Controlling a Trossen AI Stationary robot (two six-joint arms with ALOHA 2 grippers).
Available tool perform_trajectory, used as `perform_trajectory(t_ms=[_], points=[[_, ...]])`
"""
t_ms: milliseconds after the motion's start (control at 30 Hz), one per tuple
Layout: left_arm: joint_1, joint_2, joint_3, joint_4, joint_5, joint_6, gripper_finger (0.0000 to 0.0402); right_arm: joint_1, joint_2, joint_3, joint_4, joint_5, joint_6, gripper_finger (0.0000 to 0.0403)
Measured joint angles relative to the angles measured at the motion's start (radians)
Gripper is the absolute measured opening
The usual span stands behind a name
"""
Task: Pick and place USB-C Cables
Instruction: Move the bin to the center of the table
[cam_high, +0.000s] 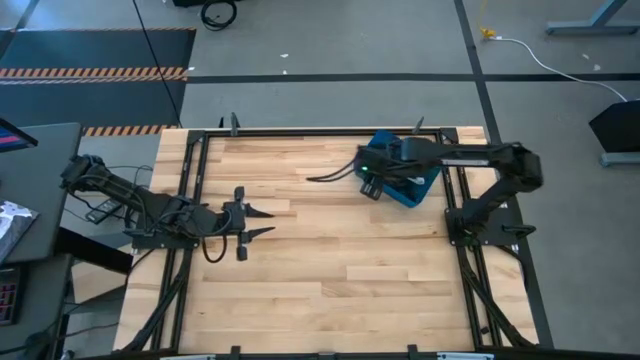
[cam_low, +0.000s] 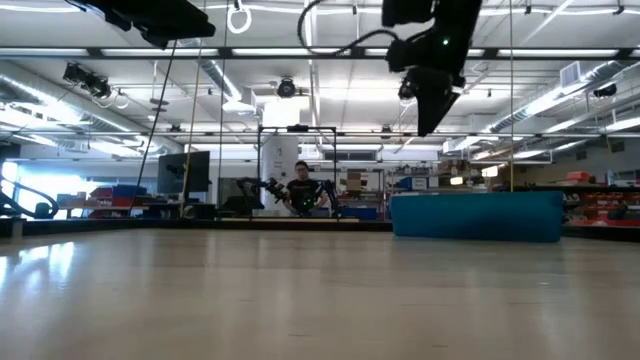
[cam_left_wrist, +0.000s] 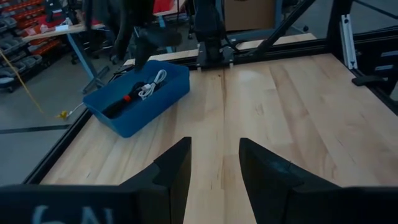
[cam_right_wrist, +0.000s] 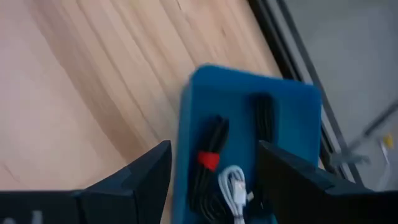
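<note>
My right gripper (cam_right_wrist: 214, 180) hung above the blue bin (cam_right_wrist: 289, 118) at the far right of the table (cam_high: 330, 270), its two fingers spread wide with nothing between them. Looking down past them, I saw the USB-C cables lying inside the bin: a black cable with a red band (cam_right_wrist: 210, 155), a white cable (cam_right_wrist: 235, 186) just beside it, and another black cable (cam_right_wrist: 264, 118) nearer the opposite wall. How many more lay under the fingers I could not tell. From overhead the right arm reached over the bin and hid most of it, and a thin dark line trailed from the gripper area onto the wood; I could not tell what it was. At table height the gripper showed clear above the bin's rim, not touching it. My left gripper (cam_high: 262, 222) waited well apart, high over the left half of the table, fingers likewise open and empty, pointed toward the bin. Its wrist camera showed the bin across the boards with the red-banded cable and the white one inside. Beyond the table, a person (cam_low: 302, 186) sat far back in the room.
</note>
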Motion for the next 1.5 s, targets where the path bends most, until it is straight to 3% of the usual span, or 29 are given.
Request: perform_trajectory(t_ms=[267, 433, 667, 1133, 1500], points=[[0.000, 0.000, 0.000, -0.012, 0.000, -0.011, 0.0142, -0.088, 0.142, 0.081, -0.106, -0.182, 0.037, 0.0235], [0.000, 0.000, 0.001, -0.051, 0.000, -0.034, 0.0142, -0.112, 0.210, 0.081, -0.202, -0.143, 0.038, 0.0234], [0.000, 0.000, 0.001, -0.060, 0.000, -0.054, 0.0142, -0.091, 0.261, 0.073, -0.191, -0.130, 0.032, 0.0232], [0.000, 0.000, 0.001, -0.059, 0.000, -0.054, 0.0142, -0.081, 0.262, -0.092, -0.127, -0.123, 0.030, 0.0229], [0.000, 0.000, 0.001, -0.060, 0.000, -0.055, 0.0142, -0.031, 0.261, -0.149, -0.094, -0.175, 0.039, 0.0163]])
